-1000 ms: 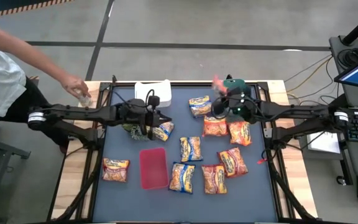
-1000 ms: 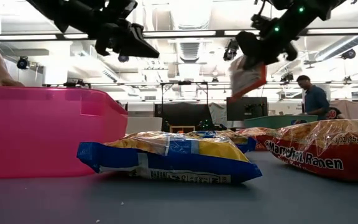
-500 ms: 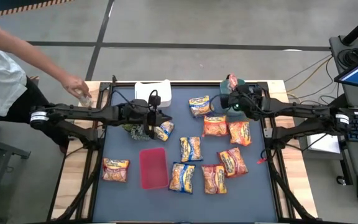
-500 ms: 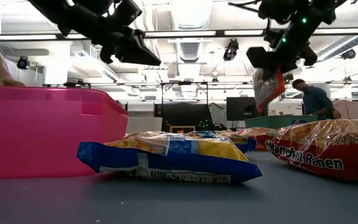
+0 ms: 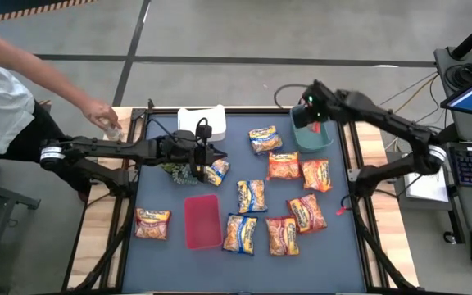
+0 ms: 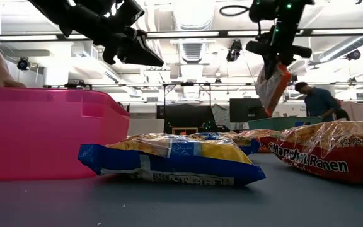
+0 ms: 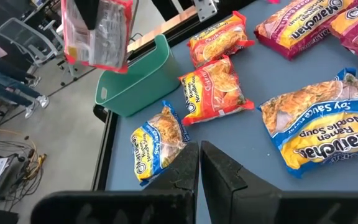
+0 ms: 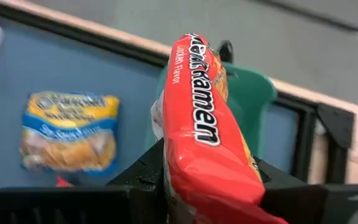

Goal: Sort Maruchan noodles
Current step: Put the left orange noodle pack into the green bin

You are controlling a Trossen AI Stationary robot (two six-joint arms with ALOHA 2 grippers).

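Dark blue counter (image 5: 162, 262), wood-edged, concrete floor beyond. Left to right: left gripper (image 5: 202, 157) clenched, empty, hovering by blue-trimmed packet (image 5: 215, 172); pink tray (image 5: 201, 220); Maruchan noodles (image 5: 252, 196) scattered flat mid-counter, crinkly, orange-yellow with blue or red trim; right gripper (image 5: 304, 117) grasping red packet (image 8: 204, 143) by one end, hanging over green bin (image 5: 322, 141). Risks: slick wrapper slipping early; off-centre release catching bin rim, landing outside.

dark jointed arms (image 5: 383, 123), seemingly green lights
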